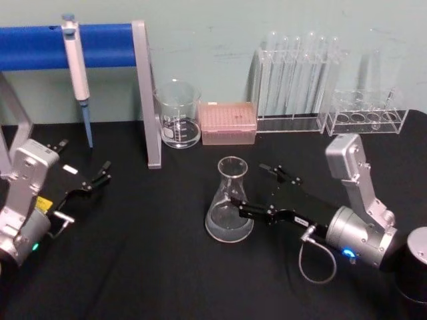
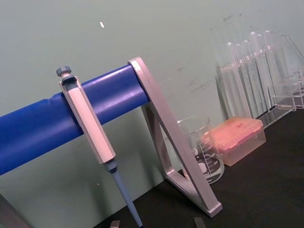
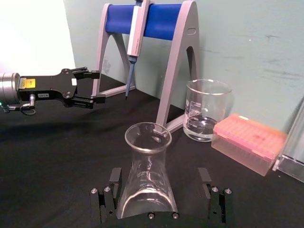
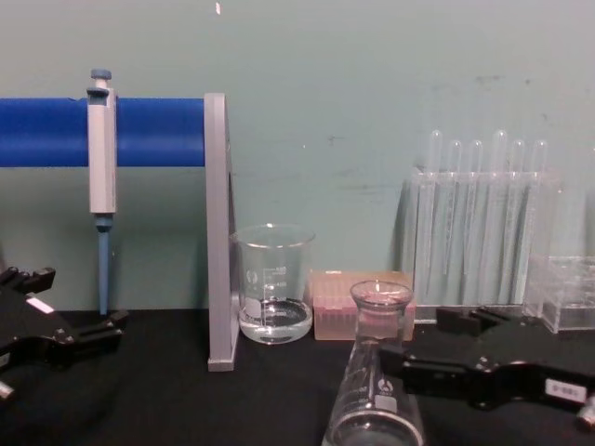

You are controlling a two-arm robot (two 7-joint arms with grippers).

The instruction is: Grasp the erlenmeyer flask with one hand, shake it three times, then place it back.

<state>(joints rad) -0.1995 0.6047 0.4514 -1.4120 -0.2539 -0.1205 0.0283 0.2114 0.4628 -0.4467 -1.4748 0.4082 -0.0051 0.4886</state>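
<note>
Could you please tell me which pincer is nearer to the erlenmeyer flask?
The right. The right pincer sits open around the erlenmeyer flask; the left pincer is far off by the pipette.

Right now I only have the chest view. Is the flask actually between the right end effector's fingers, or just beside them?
Observer: Between them. In the right wrist view the flask stands between the open fingers of the right end effector, closer to one finger than the other.
Operator: Is it off the table yet?
Observer: No. In the head view its base rests on the black table.
</note>
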